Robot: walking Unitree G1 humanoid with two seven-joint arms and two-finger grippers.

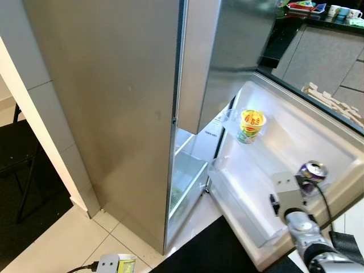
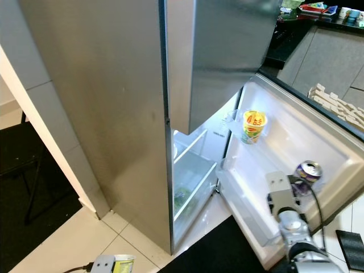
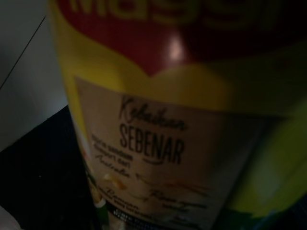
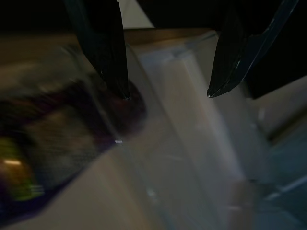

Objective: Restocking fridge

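The purple can (image 4: 57, 158) lies beside, not between, the right gripper's (image 4: 165, 91) spread fingers (image 4: 103, 48) (one tip touches it).

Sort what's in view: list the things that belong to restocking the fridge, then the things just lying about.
Part of the job:
- open fridge door with its door shelf
- yellow noodle cup on the door
- purple can at the right gripper
- yellow Maggi pack by the left gripper

Lying about:
- cups on the dark counter
- black mat
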